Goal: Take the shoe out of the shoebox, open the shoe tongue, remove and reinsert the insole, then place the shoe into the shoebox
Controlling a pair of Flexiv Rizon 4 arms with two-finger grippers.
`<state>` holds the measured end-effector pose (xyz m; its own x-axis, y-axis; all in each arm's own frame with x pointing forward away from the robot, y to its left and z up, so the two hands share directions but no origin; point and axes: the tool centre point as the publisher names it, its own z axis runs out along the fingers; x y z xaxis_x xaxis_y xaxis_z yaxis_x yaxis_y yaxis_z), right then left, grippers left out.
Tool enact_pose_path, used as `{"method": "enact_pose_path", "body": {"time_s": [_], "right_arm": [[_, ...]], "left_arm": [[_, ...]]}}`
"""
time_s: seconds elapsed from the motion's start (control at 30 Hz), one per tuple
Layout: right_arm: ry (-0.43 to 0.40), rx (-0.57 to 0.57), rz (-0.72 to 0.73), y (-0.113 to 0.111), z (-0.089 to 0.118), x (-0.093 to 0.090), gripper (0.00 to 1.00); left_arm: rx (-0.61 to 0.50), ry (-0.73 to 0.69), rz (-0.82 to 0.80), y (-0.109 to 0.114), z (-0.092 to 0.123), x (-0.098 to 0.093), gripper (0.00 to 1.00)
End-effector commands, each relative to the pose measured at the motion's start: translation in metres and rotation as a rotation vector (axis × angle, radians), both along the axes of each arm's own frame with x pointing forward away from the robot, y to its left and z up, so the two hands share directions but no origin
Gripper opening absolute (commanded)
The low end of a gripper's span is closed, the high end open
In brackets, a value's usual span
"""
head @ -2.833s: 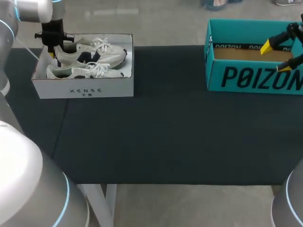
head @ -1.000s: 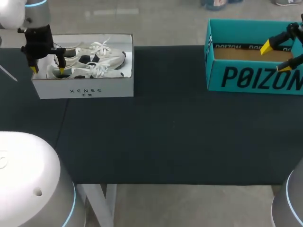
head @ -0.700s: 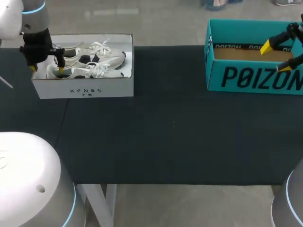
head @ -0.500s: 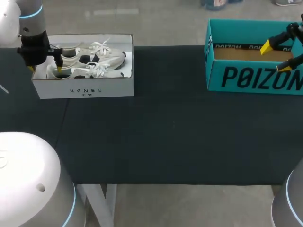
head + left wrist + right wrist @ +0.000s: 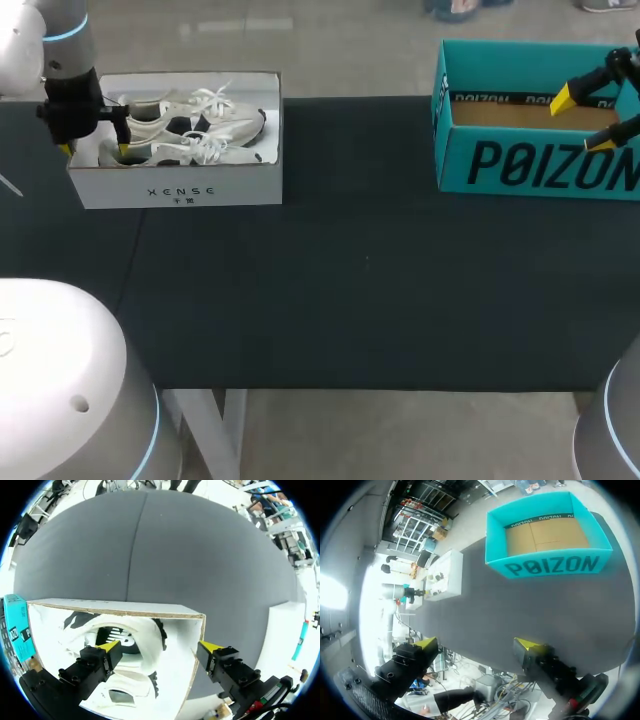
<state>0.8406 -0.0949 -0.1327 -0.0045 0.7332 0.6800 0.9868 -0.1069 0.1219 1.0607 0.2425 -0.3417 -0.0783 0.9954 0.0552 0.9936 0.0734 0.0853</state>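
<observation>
Head view: the left end effector straddles the left end wall of the white shoebox, fingers apart; both sneakers lie inside. The right end effector hangs spread over the teal box. Left wrist view: one fingertip sits inside the shoebox beside a sneaker heel, the other outside. Right wrist view: fingers apart above the desk, teal box ahead.

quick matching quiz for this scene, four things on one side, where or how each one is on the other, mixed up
1 shoes
2 left pincer
3 right pincer
4 teal box

a empty inside
b open, astride the white shoebox's end wall
c lying in the white shoebox
d open, at the table's right side

Pairs: 1-c, 2-b, 3-d, 4-a
</observation>
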Motion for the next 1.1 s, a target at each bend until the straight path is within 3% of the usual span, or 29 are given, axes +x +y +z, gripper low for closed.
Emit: {"method": "enact_pose_path", "body": {"time_s": [0.03, 0.3, 0.4, 0.43, 0.57, 0.7, 0.8, 0.87, 1.1], "right_arm": [[0.001, -0.002, -0.002, 0.000, 0.000, -0.001, 1.00], [0.001, -0.002, -0.002, 0.000, 0.000, -0.001, 1.00], [0.001, -0.002, -0.002, 0.000, 0.000, -0.001, 1.00], [0.001, -0.002, -0.002, 0.000, 0.000, -0.001, 1.00], [0.001, -0.002, -0.002, 0.000, 0.000, -0.001, 1.00], [0.001, -0.002, -0.002, 0.000, 0.000, -0.001, 1.00], [0.001, -0.002, -0.002, 0.000, 0.000, -0.001, 1.00], [0.001, -0.002, -0.002, 0.000, 0.000, -0.001, 1.00], [0.001, -0.002, -0.002, 0.000, 0.000, -0.001, 1.00]], "left_arm": [[-0.001, 0.043, -0.012, 0.000, -0.011, 0.012, 1.00], [-0.009, 0.055, -0.040, -0.003, -0.019, 0.015, 1.00], [-0.021, 0.049, -0.044, -0.006, -0.017, 0.014, 0.89], [-0.021, 0.049, -0.045, -0.007, -0.017, 0.014, 0.64], [-0.011, 0.055, -0.062, -0.010, -0.019, 0.012, 0.52], [-0.004, 0.059, -0.069, -0.011, -0.021, 0.010, 0.58], [-0.001, 0.063, -0.071, -0.011, -0.023, 0.009, 0.55], [-0.001, 0.066, -0.071, -0.010, -0.025, 0.009, 0.44], [-0.001, 0.078, -0.059, -0.003, -0.033, 0.007, 0.46]]}}
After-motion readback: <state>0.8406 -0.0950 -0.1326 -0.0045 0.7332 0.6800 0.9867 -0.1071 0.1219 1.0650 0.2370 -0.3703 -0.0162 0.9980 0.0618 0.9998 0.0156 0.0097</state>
